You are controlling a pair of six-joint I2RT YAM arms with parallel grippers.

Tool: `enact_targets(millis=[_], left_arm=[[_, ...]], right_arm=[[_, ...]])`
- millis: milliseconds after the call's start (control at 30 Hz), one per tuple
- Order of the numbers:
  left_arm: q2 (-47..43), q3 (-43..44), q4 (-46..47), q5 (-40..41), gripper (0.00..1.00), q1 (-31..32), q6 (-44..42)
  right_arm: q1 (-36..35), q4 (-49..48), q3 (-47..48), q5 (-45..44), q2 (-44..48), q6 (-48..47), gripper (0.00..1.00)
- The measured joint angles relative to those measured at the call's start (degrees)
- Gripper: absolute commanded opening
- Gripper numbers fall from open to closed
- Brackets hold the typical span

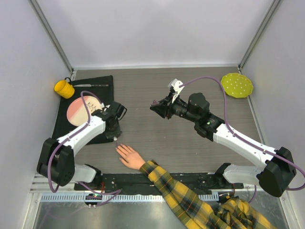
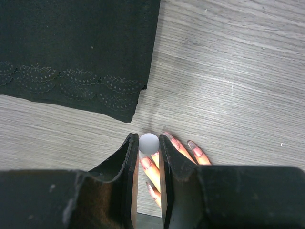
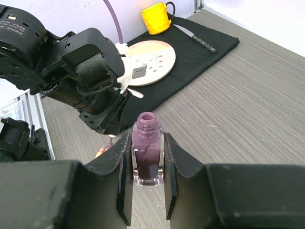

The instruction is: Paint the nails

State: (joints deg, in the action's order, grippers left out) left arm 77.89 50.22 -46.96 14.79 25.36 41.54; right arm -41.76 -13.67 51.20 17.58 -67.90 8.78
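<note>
Overhead, a black cloth (image 1: 104, 93) fills the left of the frame, carrying a yellow mug (image 1: 63, 88), a pink plate (image 1: 76, 112) and a knife (image 1: 91, 85). A yellow-green dotted plate (image 1: 237, 85) sits at upper right. The pale hand (image 1: 129, 156) lies flat at lower centre-left. Its long axis runs from the plaid sleeve (image 1: 186, 195) at lower right toward upper left, so the nails (image 2: 192, 144) point that way. The left gripper (image 1: 115, 136) hangs just above the fingertips, clenched on a small pale round cap (image 2: 148, 143). In its wrist view, its own fingers (image 2: 125, 157) hide part of the hand, and only some pinkish nails show. The right gripper (image 1: 155, 106), mid-frame and well apart, grasps an uncapped bottle (image 3: 147, 152) of purple polish, upright.
</note>
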Motion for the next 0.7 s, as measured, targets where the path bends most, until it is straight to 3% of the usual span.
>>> enact_targets(millis=[700], left_arm=[[1.2, -0.9, 1.6, 0.9, 0.00, 0.0, 0.1]], right_arm=[[0.0, 0.0, 0.0, 0.0, 0.0, 0.0, 0.01]])
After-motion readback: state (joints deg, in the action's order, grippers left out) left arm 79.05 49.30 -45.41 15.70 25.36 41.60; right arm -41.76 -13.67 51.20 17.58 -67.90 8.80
